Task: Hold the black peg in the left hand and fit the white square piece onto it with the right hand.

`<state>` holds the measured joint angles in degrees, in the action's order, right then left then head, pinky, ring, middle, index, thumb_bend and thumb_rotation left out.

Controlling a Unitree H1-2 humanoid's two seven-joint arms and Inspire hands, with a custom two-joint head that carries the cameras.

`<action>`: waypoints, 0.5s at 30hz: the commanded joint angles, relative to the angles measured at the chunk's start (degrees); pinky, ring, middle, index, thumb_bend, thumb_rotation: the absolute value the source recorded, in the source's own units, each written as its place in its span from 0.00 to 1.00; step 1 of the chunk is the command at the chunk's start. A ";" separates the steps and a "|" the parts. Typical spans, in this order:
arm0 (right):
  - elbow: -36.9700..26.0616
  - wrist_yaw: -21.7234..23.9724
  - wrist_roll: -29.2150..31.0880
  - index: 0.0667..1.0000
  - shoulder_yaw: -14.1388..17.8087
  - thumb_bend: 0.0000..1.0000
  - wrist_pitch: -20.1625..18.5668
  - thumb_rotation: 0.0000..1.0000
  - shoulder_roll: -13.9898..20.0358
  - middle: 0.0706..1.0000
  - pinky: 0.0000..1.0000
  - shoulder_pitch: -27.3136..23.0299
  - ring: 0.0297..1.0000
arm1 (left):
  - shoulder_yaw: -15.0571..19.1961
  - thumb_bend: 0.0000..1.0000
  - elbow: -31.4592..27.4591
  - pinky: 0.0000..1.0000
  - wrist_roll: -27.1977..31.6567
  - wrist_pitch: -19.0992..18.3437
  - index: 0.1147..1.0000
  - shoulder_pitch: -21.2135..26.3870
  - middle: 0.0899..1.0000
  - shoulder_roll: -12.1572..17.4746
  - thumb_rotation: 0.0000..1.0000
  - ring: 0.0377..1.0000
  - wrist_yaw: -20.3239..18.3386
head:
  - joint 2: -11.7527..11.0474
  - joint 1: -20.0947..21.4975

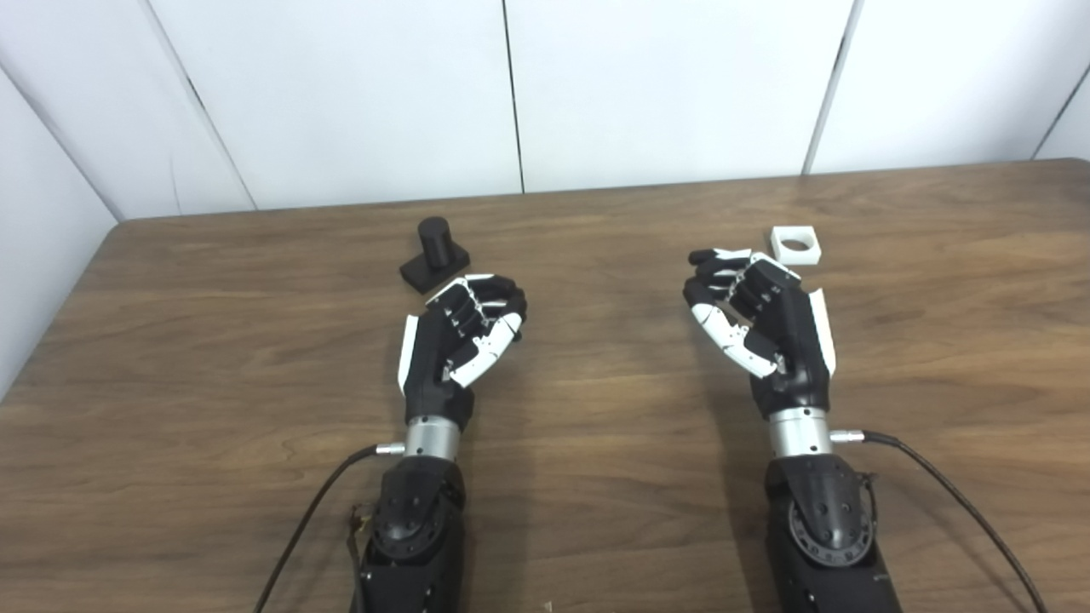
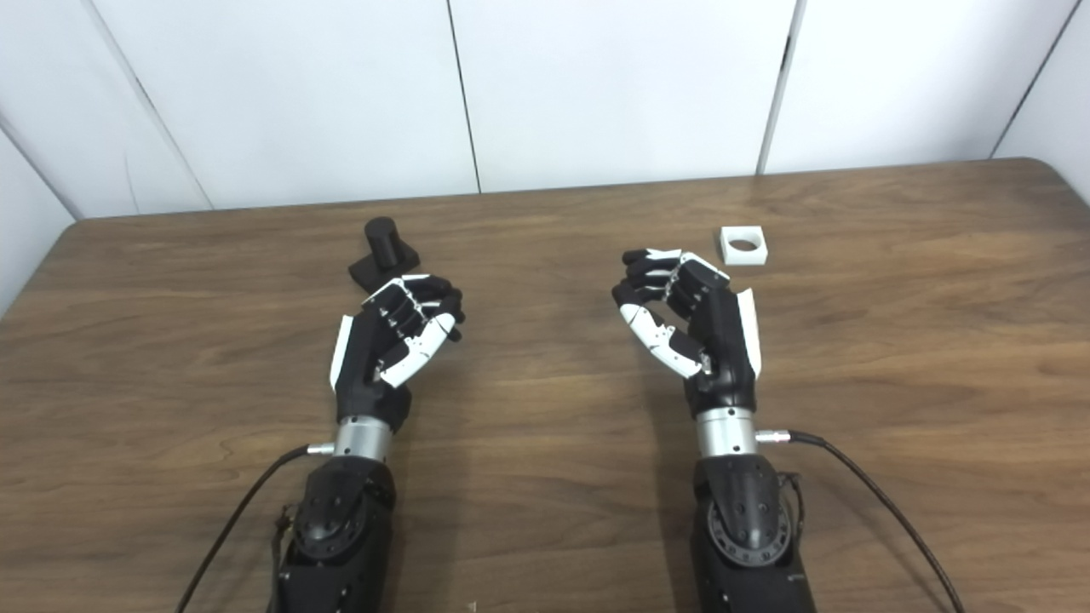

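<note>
Nearest the camera, two black forearms come in from the bottom edge over a brown wooden table (image 1: pixel 596 477), each with a thin black cable (image 1: pixel 954 502) trailing from the wrist.

The left hand (image 1: pixel 464 336) hovers above the tabletop left of centre, palm turned inward. Its fingers (image 1: pixel 485 298) are curled partway with the thumb set apart from them, and nothing is in its grasp.

The right hand (image 1: pixel 758 319) mirrors it on the other side, also half-curled, thumb apart, holding nothing.

Just beyond the left hand's fingertips stands the peg (image 1: pixel 435 254), a short black cylinder upright on a flat black base, resting on the table and not touched by the hand.

Just past the right hand, slightly to its right, the white piece (image 1: pixel 795 243) lies flat on the table, a square block with a round hole facing up, apart from the fingers.

Behind the table's far edge stands a wall (image 1: pixel 664 85) of white panels.
</note>
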<state>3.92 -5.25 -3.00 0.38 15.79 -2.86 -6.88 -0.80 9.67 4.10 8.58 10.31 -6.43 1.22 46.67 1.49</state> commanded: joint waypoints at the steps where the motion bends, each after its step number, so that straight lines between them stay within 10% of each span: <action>1: 4.20 0.04 -0.02 0.46 0.19 0.49 -0.27 0.16 0.25 0.61 0.48 5.24 0.54 | -0.07 0.49 -0.99 0.38 -0.24 1.42 0.43 2.06 0.51 0.20 0.06 0.47 -0.37 | 0.11 0.03; 15: 3.89 0.20 0.48 0.46 0.30 0.49 -0.96 0.17 0.14 0.61 0.48 5.16 0.54 | -0.28 0.49 -0.97 0.37 -0.85 1.39 0.43 2.58 0.51 0.53 0.06 0.46 -0.43 | -0.31 -0.62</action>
<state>3.82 -5.28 -2.99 0.43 15.36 -2.86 -6.88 -0.88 9.72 4.02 8.59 10.44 -6.12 0.98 46.32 0.80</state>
